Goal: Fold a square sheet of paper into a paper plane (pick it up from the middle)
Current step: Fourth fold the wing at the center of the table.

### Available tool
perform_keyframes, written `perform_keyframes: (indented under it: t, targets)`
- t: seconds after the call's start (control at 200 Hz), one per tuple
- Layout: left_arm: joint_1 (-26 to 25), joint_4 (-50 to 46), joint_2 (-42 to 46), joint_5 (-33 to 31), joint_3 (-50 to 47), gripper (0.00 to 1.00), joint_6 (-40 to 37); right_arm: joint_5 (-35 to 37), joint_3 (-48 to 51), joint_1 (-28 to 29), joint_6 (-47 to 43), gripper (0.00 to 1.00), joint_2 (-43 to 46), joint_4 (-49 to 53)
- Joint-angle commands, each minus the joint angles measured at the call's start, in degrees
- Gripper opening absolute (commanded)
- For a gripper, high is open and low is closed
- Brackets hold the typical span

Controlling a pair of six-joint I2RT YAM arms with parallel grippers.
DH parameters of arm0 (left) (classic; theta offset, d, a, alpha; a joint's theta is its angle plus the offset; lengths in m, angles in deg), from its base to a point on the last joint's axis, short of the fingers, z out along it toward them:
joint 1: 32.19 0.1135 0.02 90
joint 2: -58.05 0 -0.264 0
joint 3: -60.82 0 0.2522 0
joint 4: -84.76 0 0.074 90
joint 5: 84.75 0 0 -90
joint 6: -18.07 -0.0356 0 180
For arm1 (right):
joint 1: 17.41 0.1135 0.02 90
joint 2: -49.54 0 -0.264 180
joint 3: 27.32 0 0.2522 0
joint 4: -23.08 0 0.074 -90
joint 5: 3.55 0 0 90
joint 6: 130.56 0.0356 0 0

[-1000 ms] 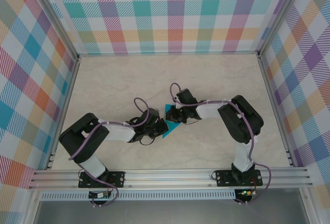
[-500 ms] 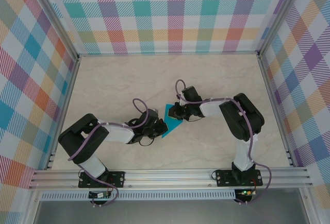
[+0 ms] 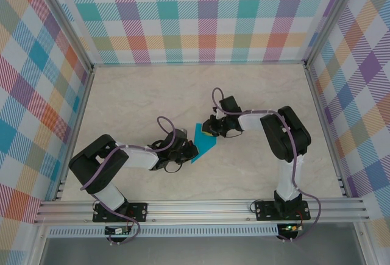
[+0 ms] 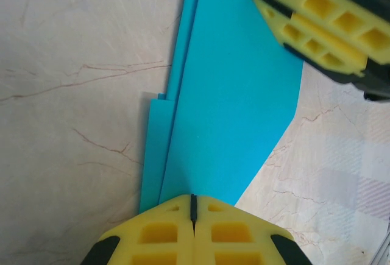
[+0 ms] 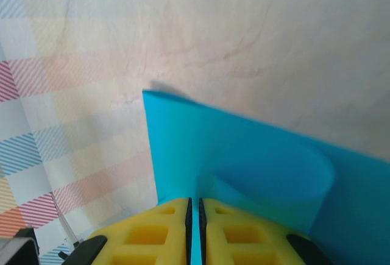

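**A:** How do the fingers stand?

**B:** The left gripper has its yellow fingers pressed flat together with no gap. They sit at the near end of the teal-blue paper sheet, but I can't tell whether they pinch it or only pin it down. The right gripper shows a hairline slot with a sliver of teal in it, but its fingers are only sliding over the sheet near its far end.

**A:** And where is the sheet itself?

**B:** It lies on the pale marbled desk, mid-desk between the two grippers. It is folded narrow, with layered edges stepped along one side. Just past the right fingers a flap curls up off the layer beneath.

**A:** So the step is laying that flap over?

**B:** That's my guess. To do it well, anchor the left end so the layers can't slide. Carry the flap low and slowly with the right, and line its edge up with the crease below before letting go. Thin paper like this will likely buckle if it's dragged sideways.
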Motion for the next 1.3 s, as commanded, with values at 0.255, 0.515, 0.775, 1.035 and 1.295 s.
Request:
perform_keyframes:
  t: [0.255,0.515,0.775,1.035,1.295]
  targets:
    - [-0.18,-17.43,-2.84,-2.43,-4.41,0.00,-1.94,8.74,-5.64,-4.93,-2.92,0.15,-4.93,5.85]
    - [-0.20,-17.37,-3.12,-2.17,-4.49,0.00,-2.15,9.80,-10.43,-6.75,-2.85,0.16,-7.68,10.22]
    - [-0.17,-17.45,-2.76,-2.09,-4.68,0.00,-2.14,8.58,-11.56,-8.21,-3.00,0.17,-7.22,7.85]
    - [-0.21,-16.92,-2.59,-1.84,-4.41,0.00,-2.29,3.77,-9.65,-8.28,-3.64,0.19,0.88,6.68]
    - [-0.19,-16.29,-2.41,-1.50,-3.88,0.00,-2.37,1.72,2.44,-3.60,-0.25,0.15,9.62,-0.01]
